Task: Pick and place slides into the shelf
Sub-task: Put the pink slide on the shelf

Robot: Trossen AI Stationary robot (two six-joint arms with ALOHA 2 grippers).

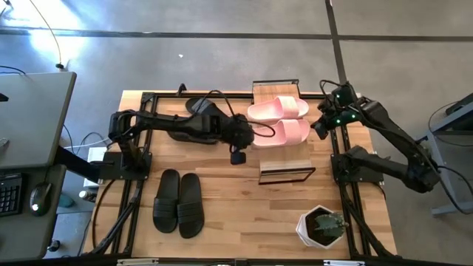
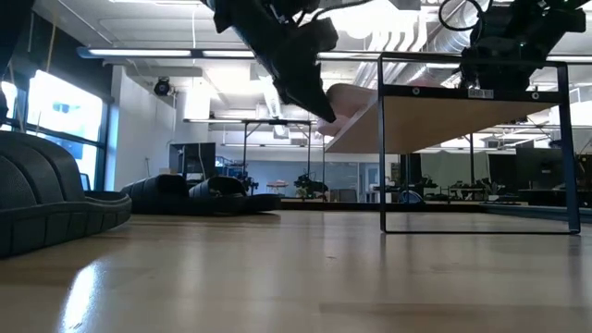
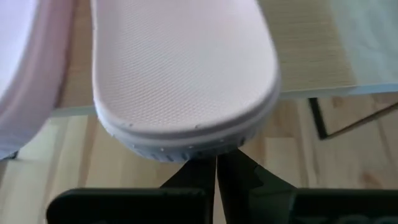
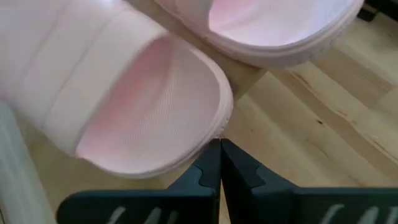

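Note:
Two light pink slides lie side by side across the shelf's light plank (image 1: pixel 287 153), soles down. The near pink slide (image 1: pixel 288 133) overhangs the plank's left edge with its heel; the far pink slide (image 1: pixel 277 109) lies beside it. My left gripper (image 1: pixel 251 134) is shut at the near slide's heel. My right gripper (image 1: pixel 322 124) is shut at that slide's toe end. One black pair (image 1: pixel 177 203) rests flat on the table's near left. Another black pair (image 1: pixel 194 111) lies partly hidden under my left arm. My left gripper meets the near pink slide's heel rim (image 3: pixel 186 152) with its shut fingertips (image 3: pixel 208 167), coming slantwise down from the table's left, along the slide. The slide lies flat on the plank (image 3: pixel 311 50), heel past its edge. My right gripper has its shut fingertips (image 4: pixel 211 155) at the open toe rim (image 4: pixel 214 134) of the same slide, coming from the table's right; I cannot tell whether they touch.
A potted plant in a white hexagonal pot (image 1: pixel 321 225) stands at the table's near right corner. The shelf's thin black end frames (image 2: pixel 384 148) rise at its near and far ends. Bare tabletop lies between the black pair and the shelf. A desk with a mouse (image 1: pixel 41 196) is left of the table.

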